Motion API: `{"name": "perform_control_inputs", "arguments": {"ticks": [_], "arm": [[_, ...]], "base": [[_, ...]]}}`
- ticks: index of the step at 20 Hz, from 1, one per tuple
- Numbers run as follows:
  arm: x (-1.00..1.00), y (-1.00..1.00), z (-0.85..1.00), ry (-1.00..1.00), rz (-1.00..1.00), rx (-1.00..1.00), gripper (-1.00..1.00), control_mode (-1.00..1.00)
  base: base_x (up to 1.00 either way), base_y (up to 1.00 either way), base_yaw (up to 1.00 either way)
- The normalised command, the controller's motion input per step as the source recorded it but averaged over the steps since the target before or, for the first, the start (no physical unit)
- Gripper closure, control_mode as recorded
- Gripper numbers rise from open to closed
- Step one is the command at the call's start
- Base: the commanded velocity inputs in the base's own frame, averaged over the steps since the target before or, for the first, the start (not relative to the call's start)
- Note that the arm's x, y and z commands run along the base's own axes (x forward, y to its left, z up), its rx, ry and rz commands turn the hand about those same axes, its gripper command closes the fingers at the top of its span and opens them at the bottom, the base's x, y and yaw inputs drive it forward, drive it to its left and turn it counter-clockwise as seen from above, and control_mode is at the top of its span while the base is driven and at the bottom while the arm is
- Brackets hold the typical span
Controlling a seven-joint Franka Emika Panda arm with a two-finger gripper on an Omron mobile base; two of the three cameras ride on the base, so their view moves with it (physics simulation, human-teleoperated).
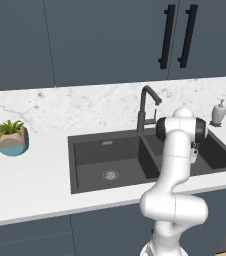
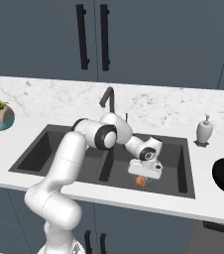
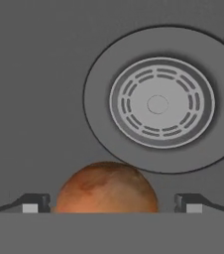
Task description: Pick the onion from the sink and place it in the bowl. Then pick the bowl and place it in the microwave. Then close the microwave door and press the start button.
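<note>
Both fingertips [image 3: 36, 203] wide of the onion [image 3: 107, 187]

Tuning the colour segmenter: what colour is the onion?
Mottled orange-brown; the onion shows best in the hand view.

A small potted plant [image 1: 12, 137] in a tan and teal pot stands at the left edge of the left base view on the white tabletop [image 1: 30, 180]; a white soap dispenser [image 1: 218, 113] stands at the right edge, against the marbled backsplash [image 1: 85, 105]. Dark blue upper cabinets [image 1: 100, 40] span the top of the frame; two black vertical handles [image 1: 177, 36] hang side by side at the upper right.
</note>
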Motion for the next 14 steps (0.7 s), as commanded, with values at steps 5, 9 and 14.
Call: {"name": "perform_control_inputs", "arguments": {"ticks": [5, 9, 14], "arm": [[-0.13, 0.00, -0.22, 0.00, 0.05, 0.00, -1.00, -1.00], [-0.13, 0.00, -0.13, 0.00, 0.04, 0.00, -1.00, -1.00], [-0.18, 0.00, 0.00, 0.00, 0.02, 0.00, -1.00, -1.00]], "base": [[0.00, 0.00, 0.00], [0.00, 0.00, 0.00], [0.00, 0.00, 0.00]]}}
